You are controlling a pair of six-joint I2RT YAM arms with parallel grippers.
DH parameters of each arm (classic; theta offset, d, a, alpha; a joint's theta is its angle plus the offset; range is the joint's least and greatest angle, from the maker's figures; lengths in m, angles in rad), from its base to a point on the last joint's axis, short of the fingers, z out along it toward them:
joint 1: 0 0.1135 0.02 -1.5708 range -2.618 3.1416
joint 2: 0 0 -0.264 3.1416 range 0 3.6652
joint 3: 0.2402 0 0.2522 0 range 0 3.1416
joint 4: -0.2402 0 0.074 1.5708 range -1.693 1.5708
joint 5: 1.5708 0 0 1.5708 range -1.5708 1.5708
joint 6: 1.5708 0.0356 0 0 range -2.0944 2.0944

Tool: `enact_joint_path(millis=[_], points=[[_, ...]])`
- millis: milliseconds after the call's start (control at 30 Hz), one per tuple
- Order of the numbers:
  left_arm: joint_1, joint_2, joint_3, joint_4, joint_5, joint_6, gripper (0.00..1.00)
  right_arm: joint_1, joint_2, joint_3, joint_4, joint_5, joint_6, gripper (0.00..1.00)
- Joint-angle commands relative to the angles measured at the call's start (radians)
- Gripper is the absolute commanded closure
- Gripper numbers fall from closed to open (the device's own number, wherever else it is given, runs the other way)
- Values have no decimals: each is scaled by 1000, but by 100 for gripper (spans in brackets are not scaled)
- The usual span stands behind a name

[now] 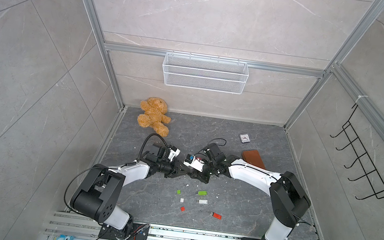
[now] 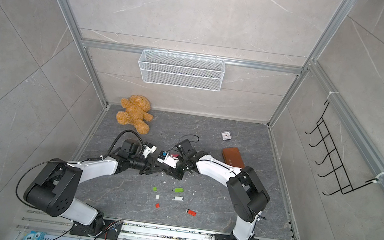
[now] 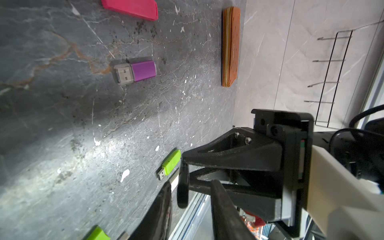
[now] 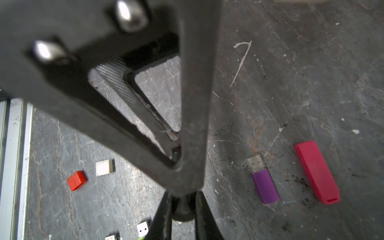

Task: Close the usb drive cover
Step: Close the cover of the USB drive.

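Observation:
My two grippers meet above the middle of the floor in both top views, the left gripper (image 1: 183,171) facing the right gripper (image 1: 197,175). In the right wrist view my right gripper (image 4: 184,197) has a finger of the left gripper between its fingers. The left wrist view shows a finger of the right gripper (image 3: 182,193) standing between the left gripper's (image 3: 193,187) parted fingers, with a gap on each side. A purple usb drive (image 3: 135,71) lies on the floor with a clear cap over its plug.
On the floor near the front lie a green drive (image 1: 201,192), a white drive (image 1: 203,201), a red drive (image 1: 216,215) and three loose caps, green (image 1: 178,191), white (image 1: 182,200) and red (image 1: 182,209). A pink drive (image 4: 316,172), brown wallet (image 1: 253,159), teddy bear (image 1: 153,115) and small clock (image 1: 244,138) lie farther back.

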Motion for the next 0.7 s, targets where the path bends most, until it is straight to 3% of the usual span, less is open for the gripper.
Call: enact_joint_path(millis=[0,233,500,667], points=[[39,-66,30,-55,-8,58,59,2,8,-3,-53,38,-51,92],[89,-149,4,-125,-67,87,56,2,96,91,-214,187,-157,91],[107,-267,-23,-268,-240,120,56,2,192,199,-294,285,-213,88],[120,-302,-29,-320,-269,121,56,1,236,247,-302,308,-224,80]])
